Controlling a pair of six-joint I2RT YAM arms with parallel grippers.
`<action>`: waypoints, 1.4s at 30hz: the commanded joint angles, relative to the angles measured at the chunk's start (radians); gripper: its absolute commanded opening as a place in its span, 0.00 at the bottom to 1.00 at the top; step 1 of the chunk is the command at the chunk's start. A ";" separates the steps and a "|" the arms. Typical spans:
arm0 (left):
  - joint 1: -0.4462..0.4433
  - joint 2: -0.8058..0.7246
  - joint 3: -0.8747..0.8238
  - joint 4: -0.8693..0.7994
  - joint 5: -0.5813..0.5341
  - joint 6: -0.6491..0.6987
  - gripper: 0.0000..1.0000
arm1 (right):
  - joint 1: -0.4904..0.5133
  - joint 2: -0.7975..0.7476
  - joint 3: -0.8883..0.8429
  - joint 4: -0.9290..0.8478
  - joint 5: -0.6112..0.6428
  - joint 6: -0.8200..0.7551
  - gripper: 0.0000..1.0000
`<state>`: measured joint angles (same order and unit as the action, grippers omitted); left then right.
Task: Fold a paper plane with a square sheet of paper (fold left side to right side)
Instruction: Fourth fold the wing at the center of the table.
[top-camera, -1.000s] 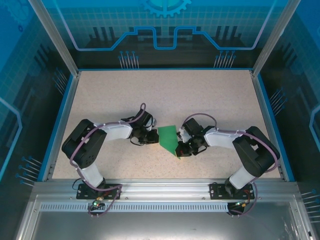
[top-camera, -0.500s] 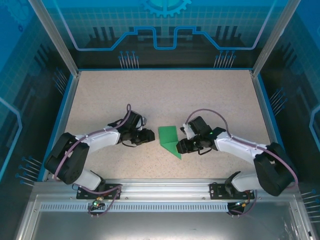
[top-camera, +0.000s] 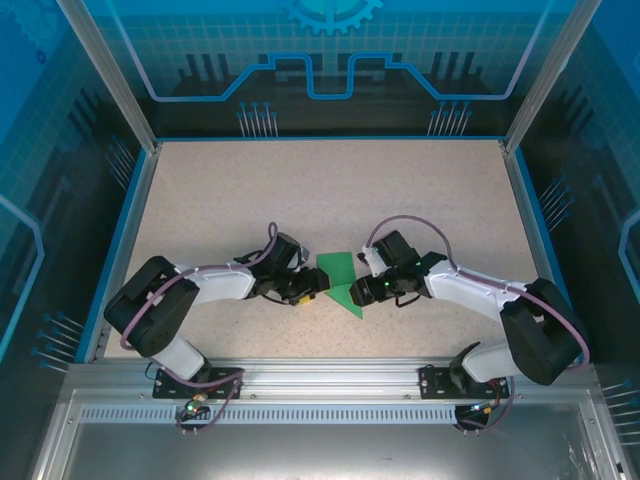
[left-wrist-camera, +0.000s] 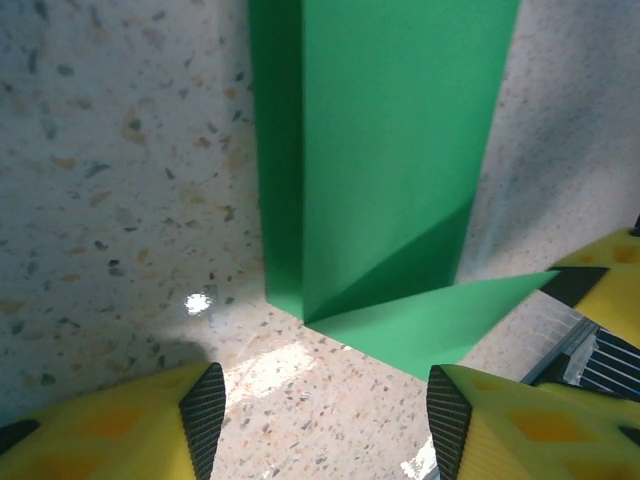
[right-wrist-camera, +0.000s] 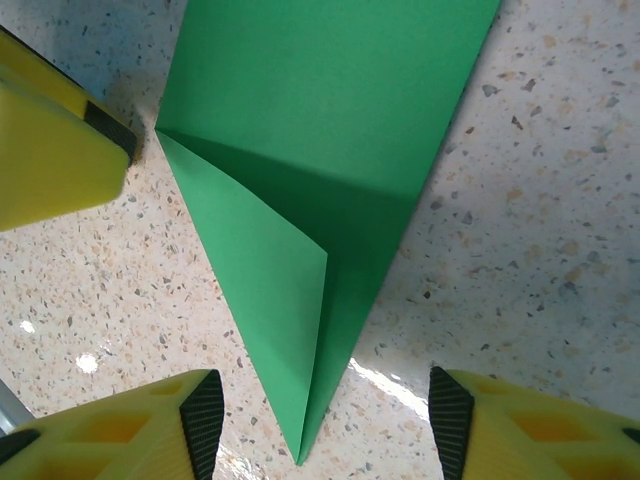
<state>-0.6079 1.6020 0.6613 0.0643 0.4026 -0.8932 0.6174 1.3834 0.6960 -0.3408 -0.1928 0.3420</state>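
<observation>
Part-folded green sheet (top-camera: 338, 272), centre frame, looks thin, light, likely to slide on desk (top-camera: 330, 190); pinch an outer edge; left tool (left-wrist-camera: 318, 400), right tool (right-wrist-camera: 318, 410) both spread, empty.

Bright green sheet of paper (top-camera: 338, 277), darker along its shadowed folds; beige desk (top-camera: 330, 190) speckled brown and grey, rimmed blue; left pincer (left-wrist-camera: 318, 425) and right pincer (right-wrist-camera: 318, 420) yellow with black cross-hatched pads (left-wrist-camera: 205, 405); white-and-black arms (top-camera: 215, 283), purple cables (top-camera: 408, 219)
</observation>
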 joint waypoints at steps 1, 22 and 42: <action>-0.006 0.028 0.024 0.055 0.028 -0.039 0.59 | 0.015 -0.044 0.011 -0.012 0.021 -0.028 0.60; -0.017 -0.001 0.062 0.066 0.041 -0.050 0.26 | 0.247 -0.130 -0.066 0.033 0.322 -0.080 0.64; -0.018 -0.006 0.112 0.037 0.060 -0.061 0.20 | 0.371 0.141 0.060 0.072 0.515 -0.093 0.53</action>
<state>-0.6186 1.6146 0.7429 0.1246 0.4370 -0.9443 0.9710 1.5028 0.7307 -0.2745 0.2909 0.2543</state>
